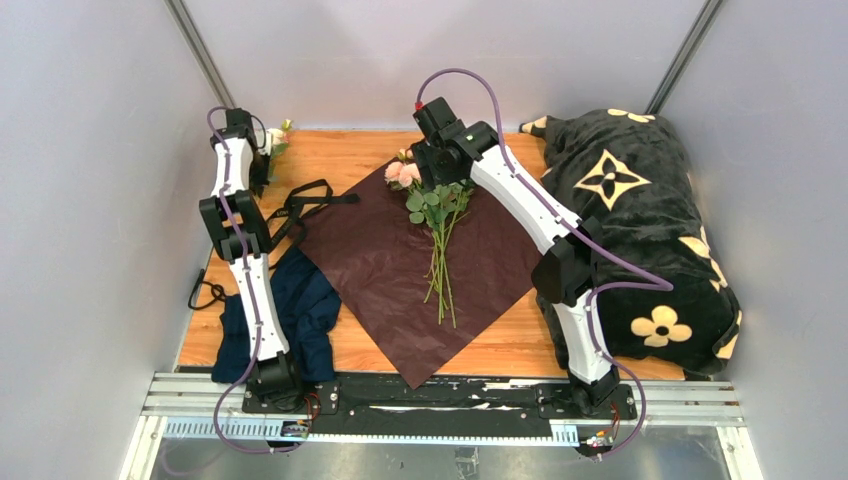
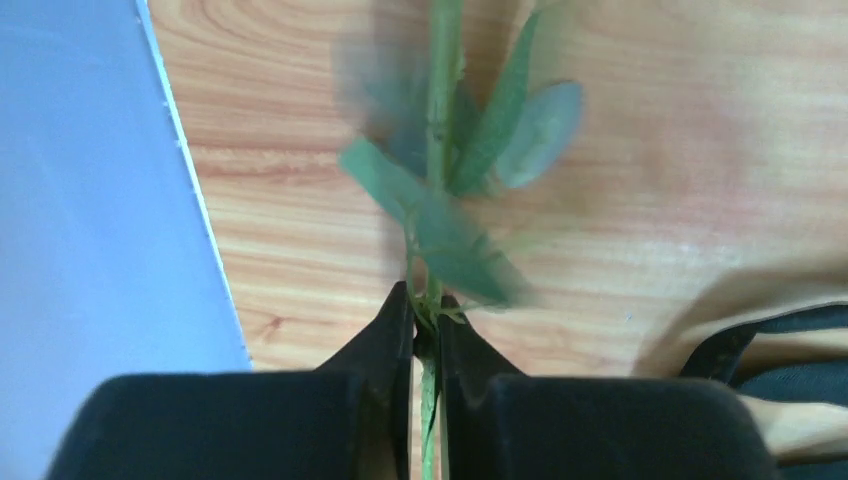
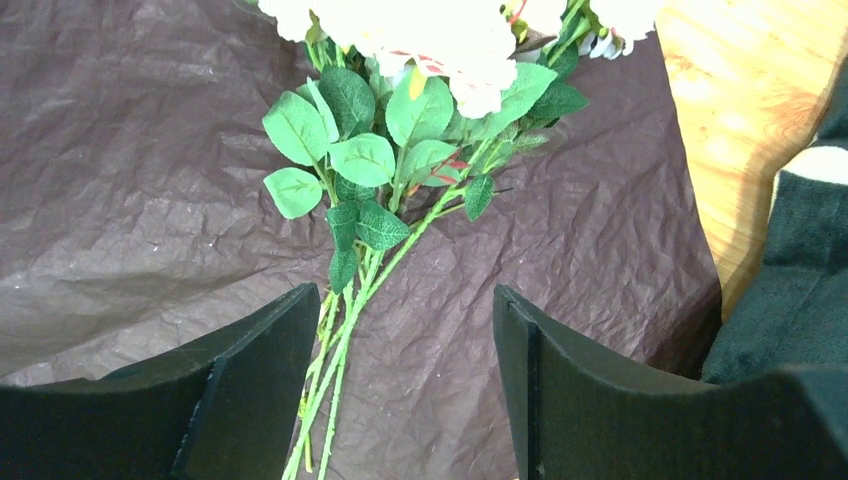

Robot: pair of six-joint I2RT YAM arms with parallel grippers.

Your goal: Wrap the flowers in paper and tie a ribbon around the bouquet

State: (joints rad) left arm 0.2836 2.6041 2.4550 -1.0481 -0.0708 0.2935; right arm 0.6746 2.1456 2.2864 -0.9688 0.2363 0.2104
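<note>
My top camera looks down from behind my bases point(image 1: 275, 382) (lower frame). Left wrist view sits close over a stem point(image 2: 438, 120) by the wall point(image 2: 90, 200); right wrist and top share the paper point(image 1: 380, 270).

Pale pink flowers point(image 1: 437, 210) lie on flat burgundy paper point(image 1: 380, 270), stems nearward; black ribbon point(image 1: 338, 199) loops at its left corner.

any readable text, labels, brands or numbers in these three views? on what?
None can be read in any view.
Black plush blanket: cream flower and star motifs only, no letters.
Crinkly burgundy wrapping paper, pale pink roses on green stems, wooden table: no print.
Small wired board at the left arm's base: too small to tell whether it is marked.
</note>
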